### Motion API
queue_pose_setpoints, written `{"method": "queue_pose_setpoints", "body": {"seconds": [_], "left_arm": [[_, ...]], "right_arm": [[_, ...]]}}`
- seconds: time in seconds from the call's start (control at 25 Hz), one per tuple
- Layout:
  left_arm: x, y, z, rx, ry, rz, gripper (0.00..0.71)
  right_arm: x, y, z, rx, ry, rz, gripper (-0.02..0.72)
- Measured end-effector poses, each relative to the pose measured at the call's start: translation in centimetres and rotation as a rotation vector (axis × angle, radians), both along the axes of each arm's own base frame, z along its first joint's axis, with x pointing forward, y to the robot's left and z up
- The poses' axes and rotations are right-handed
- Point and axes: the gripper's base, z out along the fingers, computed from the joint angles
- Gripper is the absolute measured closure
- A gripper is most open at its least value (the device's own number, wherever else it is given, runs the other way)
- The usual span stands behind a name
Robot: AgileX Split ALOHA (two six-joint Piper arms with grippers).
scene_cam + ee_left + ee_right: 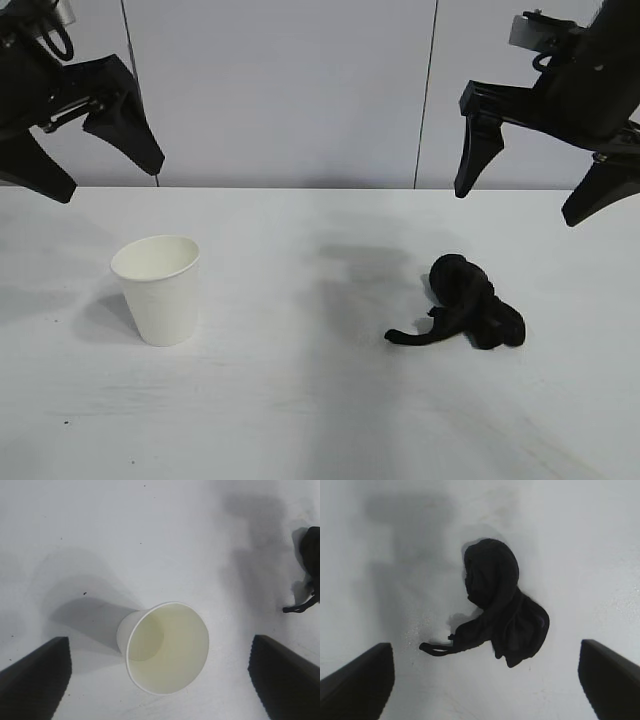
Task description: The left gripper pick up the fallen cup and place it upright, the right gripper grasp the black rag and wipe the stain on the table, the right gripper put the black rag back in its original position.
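The plain white tapered paper cup (157, 288) is standing upright on the wide matte white counter (300, 420), its mouth open upward. The left black wedge-fingered claw (108, 170) is hanging released and empty above it, at about eleven o'clock from the cup in the exterior view, well apart from it. The lumpy black cloth rag (468, 305) is lying bunched on the counter at three o'clock from the cup, one thin tail trailing toward it. The right black thin-fingered claw (520, 205) is hovering spread wide at about one o'clock above the rag, gripping nothing.
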Motion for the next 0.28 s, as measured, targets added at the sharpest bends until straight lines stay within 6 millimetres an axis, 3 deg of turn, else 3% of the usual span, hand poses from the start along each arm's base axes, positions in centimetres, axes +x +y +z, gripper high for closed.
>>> {"method": "queue_pose_setpoints", "body": {"seconds": [0.28], "left_arm": [[0.00, 0.00, 0.00, 0.000, 0.000, 0.000, 0.016]], "right_arm": [[0.17, 0.01, 0.07, 0.003, -0.020, -0.004, 0.009]]}}
